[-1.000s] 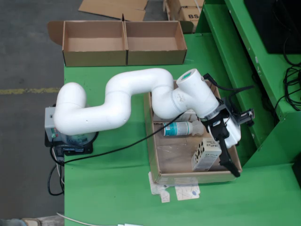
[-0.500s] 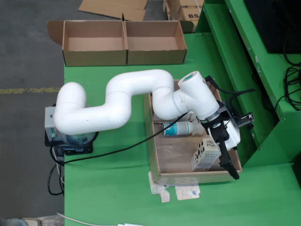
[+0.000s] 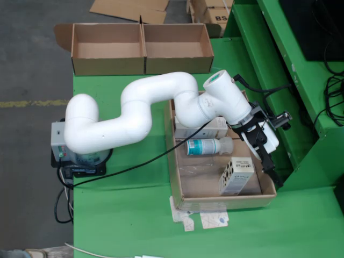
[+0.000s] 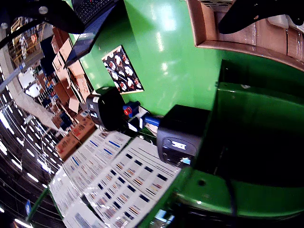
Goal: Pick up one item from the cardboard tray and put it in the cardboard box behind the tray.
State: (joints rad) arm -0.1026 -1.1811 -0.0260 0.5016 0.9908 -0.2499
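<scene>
A: Where does the white arm sit in the fixed overhead view?

B: Its base is at the left edge of the green table, and it snakes right over the cardboard tray. The gripper hangs past the tray's right wall, its black fingers pointing down-right.

A: Are the fingers apart or together?

B: Apart. From above they read as one dark bar, but the wrist view shows two black fingers, wide apart, at its top corners. Nothing appears between them.

A: What lies in the tray?

B: Three items. A white carton with dark print is near the right front corner, just beside the gripper but apart from it. A bottle with a teal label lies on its side across the middle. A flat white box sits toward the back, partly under the arm.

A: And the cardboard box?

B: The two-compartment cardboard box stands behind the tray at the table's far edge, well apart from the gripper. Both compartments show bare cardboard floors.

A: What else does the wrist view show?

B: A tilted look at the green table, the tray's corner at top right, a black device with a small lit screen, and printed sheets below.
</scene>
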